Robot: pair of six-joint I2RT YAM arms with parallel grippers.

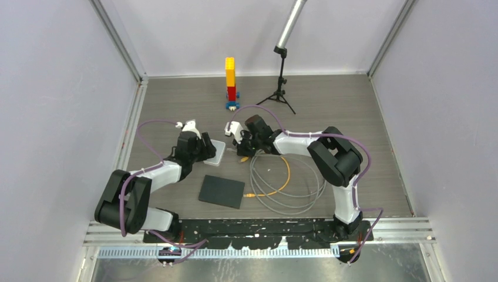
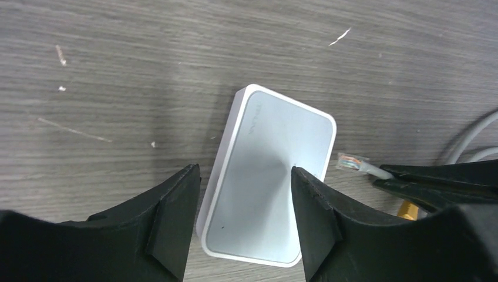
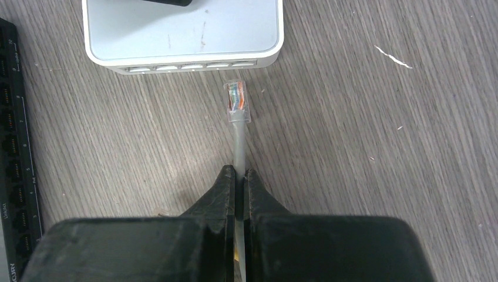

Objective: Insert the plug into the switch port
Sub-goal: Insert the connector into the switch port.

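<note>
Right wrist view: right pincer (image 3: pixel 239 173) is pressed together on the grey cable (image 3: pixel 238 141), a bit back from the plug (image 3: pixel 237 101). Plug is clear plastic w/ coloured wires showing inside, and sticks out fwd past the fingertips. Its tip sits just short of the white box (image 3: pixel 182 29), not touching, aimed at the side w/ a row of openings. The switch port (image 3: pixel 242 64) nearest it is at the right end of that row; plug is approx in line w/ it but outside it. Box lies flat on the table (image 3: pixel 364 147). At left edge of same view is a black device (image 3: pixel 14 147) w/ its own column of ports and tiny white print beside them, too small to read. Left wrist view: left pincer (image 2: pixel 244 169) has jaws apart, one finger each side of the box's near end; can't tell if they touch it. Faint logo on box lid, too pale to read. Top view: box sits mid-table under the left pincer. A loose grey coil (image 1: pixel 293 194) w/ an orange cable (image 1: pixel 286 176) lies below the right pincer, and a brick tower (image 1: pixel 230 82) and tripod (image 1: pixel 281 88) stand at the back.
</note>
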